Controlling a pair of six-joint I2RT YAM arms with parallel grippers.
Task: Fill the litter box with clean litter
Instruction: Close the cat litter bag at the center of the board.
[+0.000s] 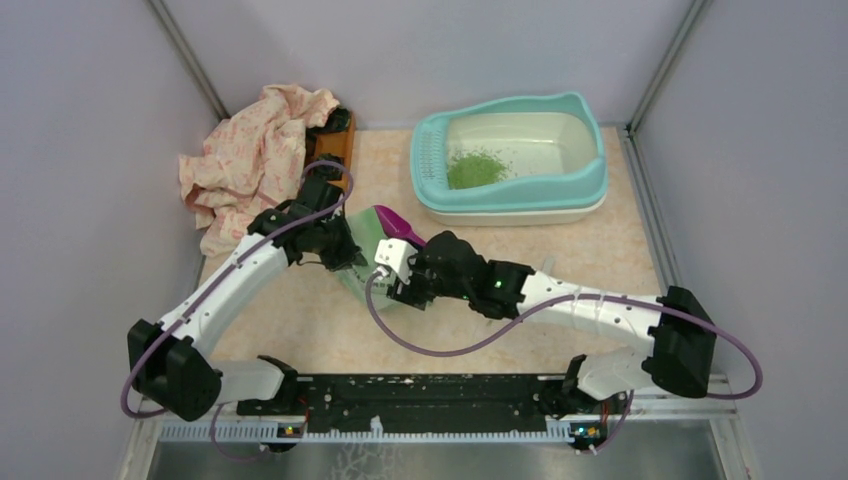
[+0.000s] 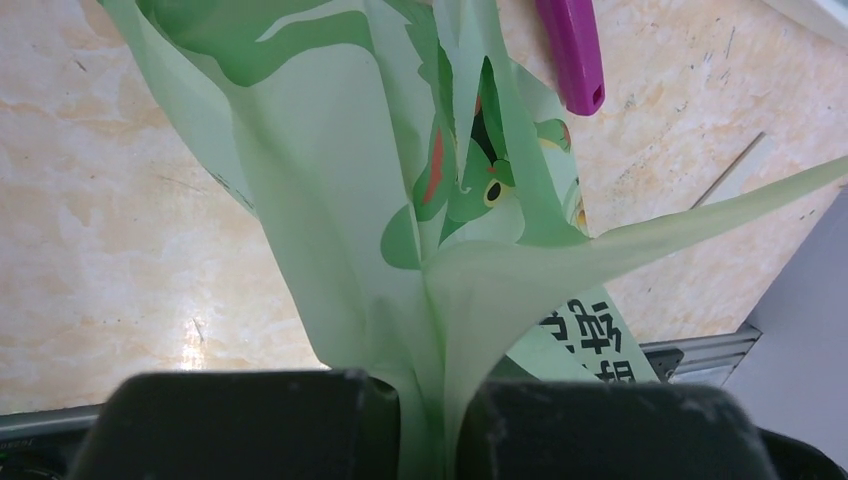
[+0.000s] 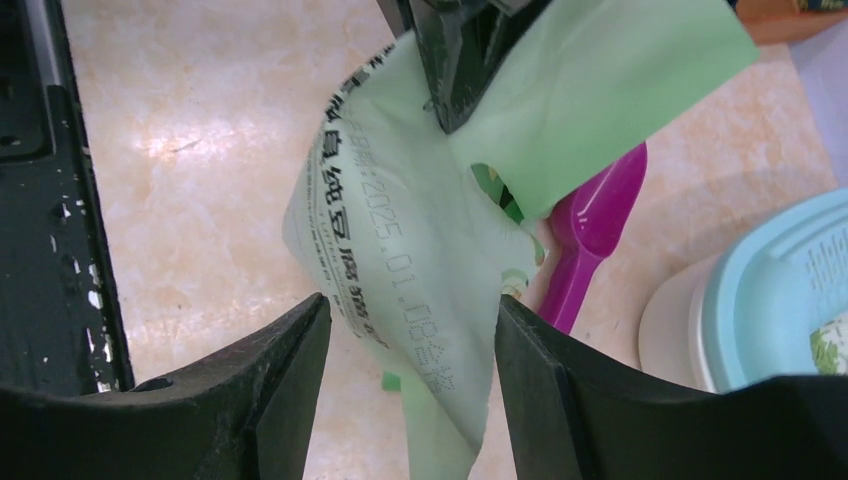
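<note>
The litter box [image 1: 585,180], teal-rimmed with a cream basin, stands at the back right and holds a small pile of green clean litter [image 1: 475,168]. My left gripper [image 1: 345,250] is shut on the top edge of a pale green printed bag [image 2: 330,200], the film pinched between its fingers [image 2: 250,425]. Just right of it, my right gripper [image 3: 412,330] is open; the bag's printed edge [image 3: 420,270] hangs loose between its jaws without being pinched. A purple scoop [image 1: 402,228] lies behind the bag, its handle [image 2: 572,50] on the table.
A crumpled pink patterned cloth [image 1: 255,160] lies at the back left beside a small brown wooden tray [image 1: 335,140]. The litter box corner [image 3: 770,300] is close behind my right gripper. A black rail [image 1: 430,395] runs along the near edge.
</note>
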